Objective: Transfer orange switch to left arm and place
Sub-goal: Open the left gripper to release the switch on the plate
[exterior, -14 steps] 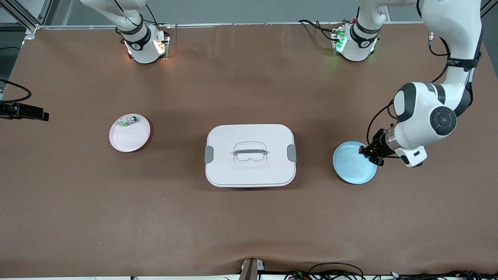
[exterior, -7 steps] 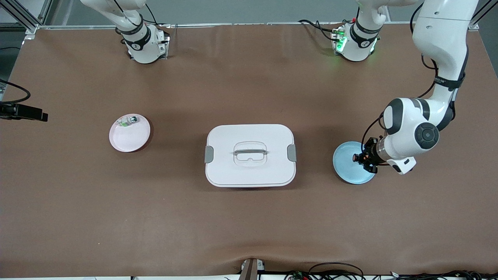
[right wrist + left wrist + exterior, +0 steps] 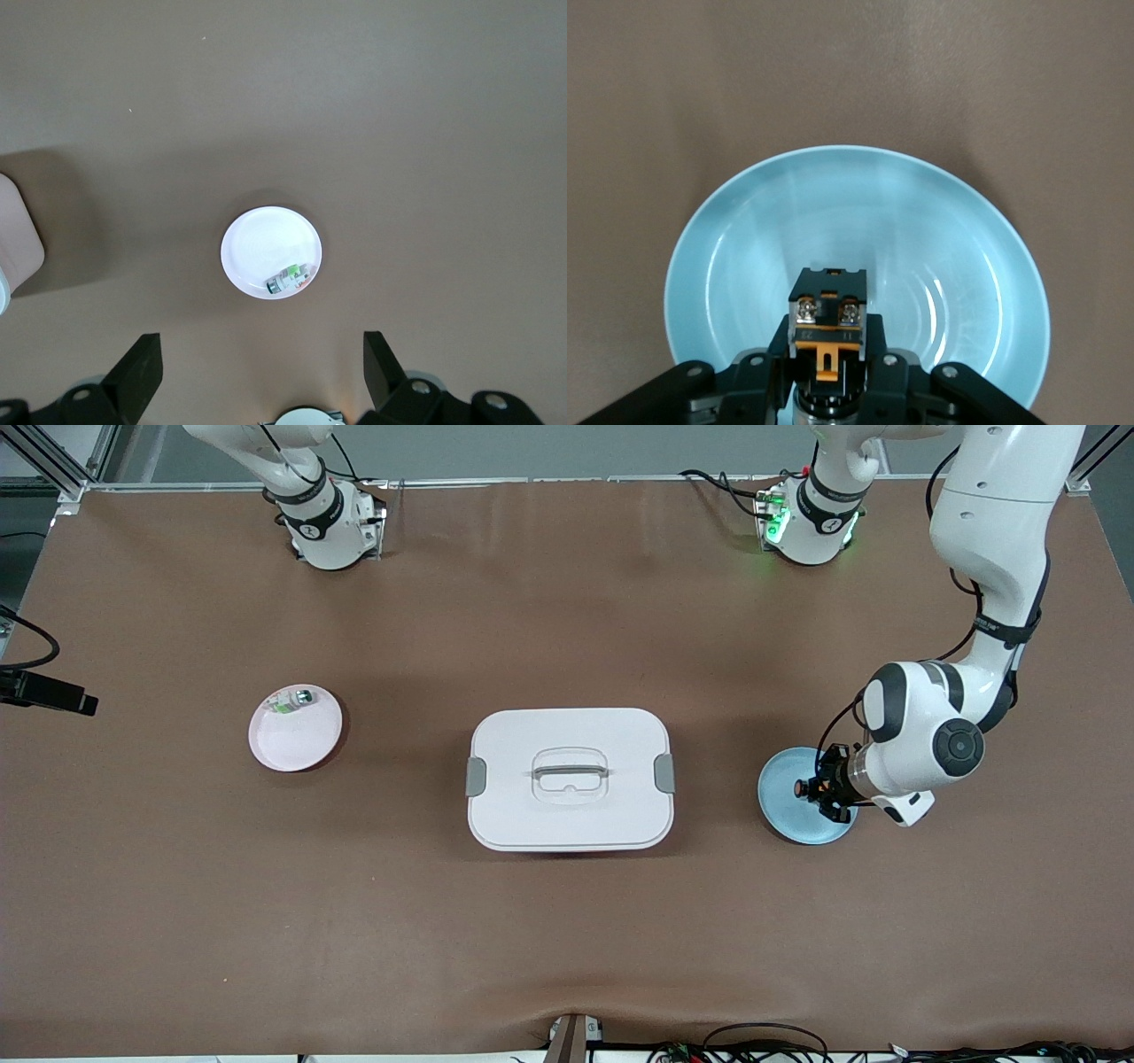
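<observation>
- Your right gripper (image 3: 261, 376) is cut off at the right wrist view's edge; only two finger stubs show.
- The orange switch (image 3: 828, 320) has its lower body hidden between the left gripper's (image 3: 828, 390) fingers.
- The box (image 3: 16, 239) shows only a corner.

I see a wide bench (image 3: 567, 939) covered in a plain brown mat, evenly lit from above. Grey floor shows along the top edge of the frame, with aluminium framing (image 3: 53, 460) at the upper left. Black cables (image 3: 762, 1041) trail along the bottom edge, toward the lower right.
</observation>
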Robot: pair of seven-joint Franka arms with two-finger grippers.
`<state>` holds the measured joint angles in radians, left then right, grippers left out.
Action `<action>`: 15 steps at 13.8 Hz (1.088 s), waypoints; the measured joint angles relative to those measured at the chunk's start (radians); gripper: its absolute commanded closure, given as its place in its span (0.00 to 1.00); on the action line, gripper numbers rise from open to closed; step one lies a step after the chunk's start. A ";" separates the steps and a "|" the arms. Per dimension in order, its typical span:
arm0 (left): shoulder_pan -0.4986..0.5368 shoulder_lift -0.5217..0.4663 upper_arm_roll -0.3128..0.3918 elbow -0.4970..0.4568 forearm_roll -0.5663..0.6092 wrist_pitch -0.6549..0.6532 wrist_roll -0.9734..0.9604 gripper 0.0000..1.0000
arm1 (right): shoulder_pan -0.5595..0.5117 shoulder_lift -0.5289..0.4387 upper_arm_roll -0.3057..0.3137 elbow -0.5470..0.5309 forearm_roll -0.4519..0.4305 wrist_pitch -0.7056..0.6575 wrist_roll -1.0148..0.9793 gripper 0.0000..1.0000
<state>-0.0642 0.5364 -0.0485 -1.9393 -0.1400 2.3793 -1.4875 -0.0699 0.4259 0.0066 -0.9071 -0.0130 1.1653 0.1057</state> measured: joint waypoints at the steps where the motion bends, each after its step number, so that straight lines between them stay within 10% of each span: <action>1: 0.001 0.011 0.000 0.006 0.000 0.003 -0.003 1.00 | 0.000 0.000 0.000 -0.004 0.000 0.007 0.000 0.00; 4: 0.003 0.023 0.000 0.016 -0.001 0.006 -0.005 0.96 | 0.000 -0.001 0.000 -0.017 0.000 0.045 0.000 0.00; 5: 0.003 0.022 0.000 0.017 -0.001 0.006 -0.005 0.75 | 0.000 -0.002 0.000 -0.024 0.000 0.060 0.000 0.00; 6: 0.003 0.023 0.000 0.018 -0.001 0.006 -0.005 0.17 | 0.000 -0.005 0.000 -0.030 0.000 0.073 0.000 0.00; 7: 0.003 0.023 0.000 0.019 -0.001 0.006 -0.005 0.00 | 0.000 -0.008 0.000 -0.038 0.000 0.084 -0.001 0.00; 15: 0.018 0.014 0.002 0.097 -0.001 -0.086 -0.005 0.00 | -0.014 -0.240 0.000 -0.423 0.000 0.346 -0.056 0.00</action>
<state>-0.0463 0.5506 -0.0463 -1.8424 -0.1405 2.2930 -1.4925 -0.0837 0.1858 0.0068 -1.3301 -0.0129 1.5113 0.0495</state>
